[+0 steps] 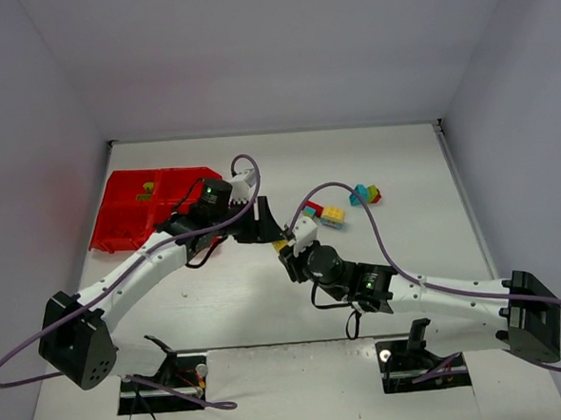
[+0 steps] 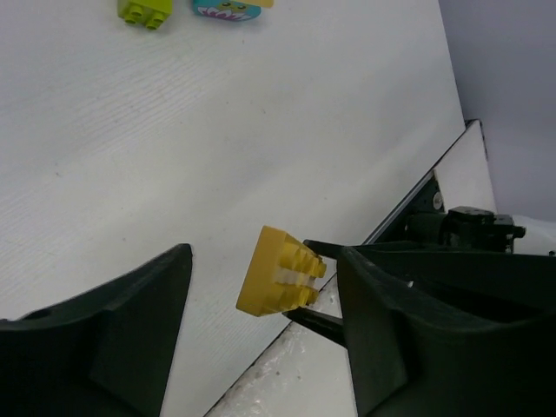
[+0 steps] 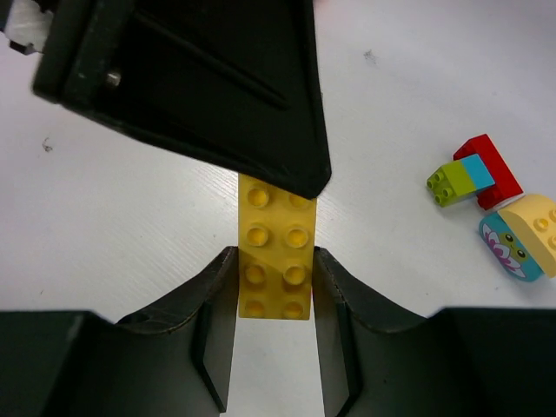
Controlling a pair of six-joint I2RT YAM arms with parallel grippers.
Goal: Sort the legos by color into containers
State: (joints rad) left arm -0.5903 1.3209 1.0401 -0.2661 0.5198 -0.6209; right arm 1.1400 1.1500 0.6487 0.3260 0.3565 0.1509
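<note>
A yellow lego (image 3: 276, 234), two studs by four, is pinched at its near end by my right gripper (image 3: 274, 254), above the table. My left gripper (image 2: 265, 261) straddles the same yellow lego (image 2: 280, 282) with a gap on each side, its jaws open. In the top view the two grippers meet at this yellow lego (image 1: 280, 245) in mid-table. The red tray (image 1: 118, 206) of containers lies at the back left with a lime lego (image 1: 148, 189) in a far compartment. Loose legos (image 1: 333, 216) lie right of the grippers.
A red, lime and blue stack (image 3: 473, 174) and a teal-and-yellow block with a face (image 3: 521, 239) lie close on the right. Another small cluster (image 1: 365, 195) sits farther back. Cables arch over both arms. The table's near edge (image 2: 408, 204) runs well clear of the left gripper.
</note>
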